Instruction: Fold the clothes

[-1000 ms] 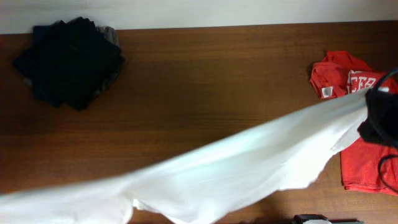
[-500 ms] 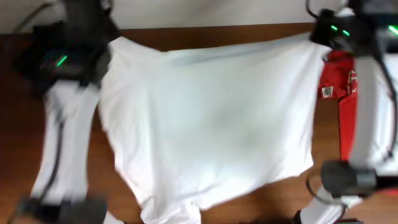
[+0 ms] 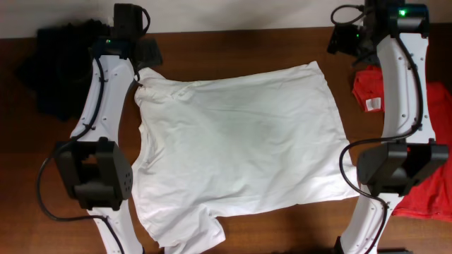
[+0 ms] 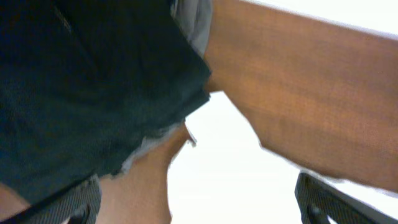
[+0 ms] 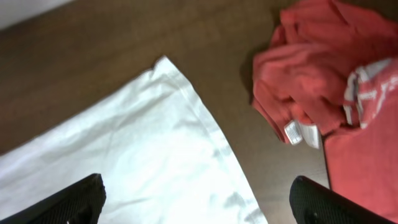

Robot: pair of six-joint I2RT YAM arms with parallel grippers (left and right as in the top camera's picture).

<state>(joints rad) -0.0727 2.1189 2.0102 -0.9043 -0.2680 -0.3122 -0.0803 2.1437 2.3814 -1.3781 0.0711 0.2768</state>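
Both grippers stand with their fingers wide apart and nothing between them. The left gripper point(image 4: 196, 194) hangs over the far left corner of the white T-shirt point(image 3: 240, 155) and the right gripper point(image 5: 196, 186) over its far right corner, each clear of the cloth. From where I stand that reads as a spreading pose: two arms reach toward the far edge of the table point(image 3: 247, 42), one at each end of the shirt's far side, so the shirt lies stretched between them.

The shirt does lie open across the middle of the table, hem toward the right edge and a sleeve trailing toward the near left. No badge or lettering shows, so I take it to be face down (though I can't be sure). It is mostly smooth. Its far left corner is puckered, just beside the pile of dark garments point(image 3: 49, 70) in the table's far left corner. The red T-shirt point(image 3: 431, 201) is crumpled along the right edge, near the white hem corner but apart from it.

I'd judge the folding proper not yet begun; this is the flat start a fold needs. The next move calls for closing on an edge or sleeve. The care lies in pinching only white cloth, not a neighbour, and in not dragging that pucker into a crease.
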